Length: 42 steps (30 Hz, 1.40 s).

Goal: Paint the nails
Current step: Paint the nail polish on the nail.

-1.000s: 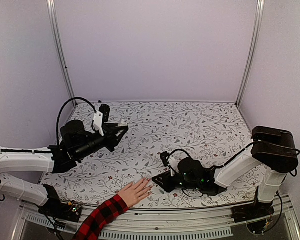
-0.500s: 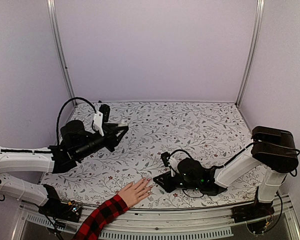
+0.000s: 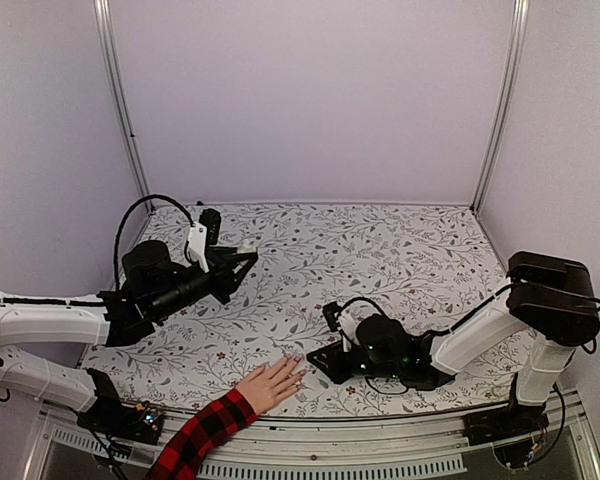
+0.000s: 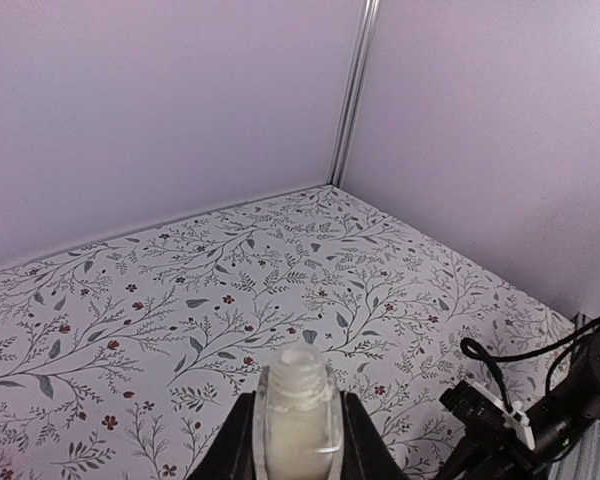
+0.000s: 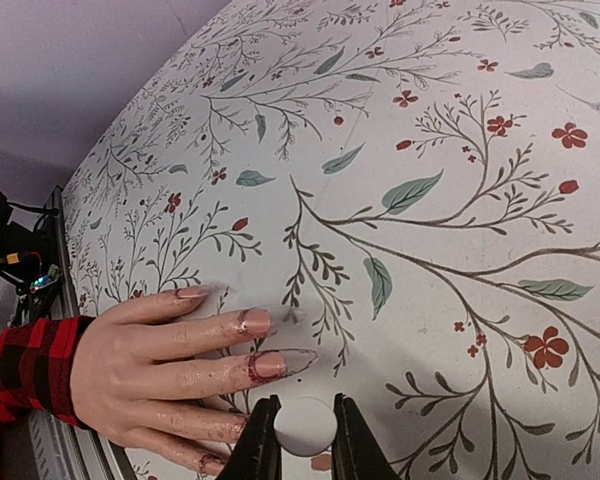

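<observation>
The right gripper (image 3: 317, 367) was clamped on a white cap (image 5: 303, 425), judged to be the brush. In the top view the nails (image 5: 257, 322) lay just beside it at 9 o'clock, with the fingers pointing toward 2 o'clock. The left gripper (image 3: 243, 259), clamped on the open bottle (image 4: 298, 420), stood well apart from the nails at 11 o'clock.

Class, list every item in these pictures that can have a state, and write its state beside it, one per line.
Hand: flat, palm down, fingers spread on the table.
Nails: glossy, shiny smears on the skin around them.
Bottle: uncapped, held above the table.
White cap: off the bottle, close to the hand.
Left gripper: shut on the bottle.
Right gripper: shut on the white cap.
</observation>
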### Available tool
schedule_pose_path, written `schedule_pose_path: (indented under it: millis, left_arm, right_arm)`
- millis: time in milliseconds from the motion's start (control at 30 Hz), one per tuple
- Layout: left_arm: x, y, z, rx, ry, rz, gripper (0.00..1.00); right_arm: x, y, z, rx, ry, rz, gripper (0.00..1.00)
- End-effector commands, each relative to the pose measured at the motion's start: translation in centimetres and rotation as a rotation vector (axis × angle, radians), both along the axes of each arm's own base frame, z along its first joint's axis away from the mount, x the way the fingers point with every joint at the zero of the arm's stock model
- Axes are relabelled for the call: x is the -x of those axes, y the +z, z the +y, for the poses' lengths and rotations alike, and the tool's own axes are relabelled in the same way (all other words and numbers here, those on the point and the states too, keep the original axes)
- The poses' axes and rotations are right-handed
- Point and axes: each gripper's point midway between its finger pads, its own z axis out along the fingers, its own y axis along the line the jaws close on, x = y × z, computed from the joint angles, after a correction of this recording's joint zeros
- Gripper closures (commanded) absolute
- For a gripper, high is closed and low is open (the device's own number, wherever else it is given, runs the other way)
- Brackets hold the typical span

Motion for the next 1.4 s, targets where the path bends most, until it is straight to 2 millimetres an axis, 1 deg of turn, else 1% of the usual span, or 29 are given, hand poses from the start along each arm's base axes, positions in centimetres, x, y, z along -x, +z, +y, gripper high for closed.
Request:
schedule_pose_path:
  millis: [0,267,367,500,667,967,1367]
  left_arm:
    - [0.0,1.5,-0.3,0.024,-0.007,-0.042,1.00]
    - [-0.1,1.5,-0.2,0.025,-0.006,-0.043,1.00]
    - [0.0,1.4,-0.2,0.024,-0.006,-0.042,1.00]
    - [0.0,1.4,-0.2,0.024,-0.007,-0.041,1.00]
    - [0.0,1.4,-0.2,0.025,-0.004,-0.041,1.00]
    - [0.0,1.3,-0.1,0.027,-0.003,-0.040,1.00]
    - [0.1,1.2,0.0,0.026,-0.002,-0.040,1.00]
  right_arm:
    - [-0.7,1.7,-0.3,-0.029,-0.032,-0.027,1.00]
    - [-0.7,2.5,-0.4,-0.043,-0.035,-0.039,1.00]
    - [-0.3,3.2,0.1,-0.071,-0.002,-0.045,1.00]
    - [0.3,3.5,0.8,-0.100,0.044,-0.042,1.00]
    - [0.7,2.9,1.4,-0.098,0.069,-0.032,1.00]
    - [0.7,1.7,1.6,-0.073,0.069,-0.016,1.00]
    - [0.5,1.2,1.8,-0.061,0.068,-0.012,1.00]
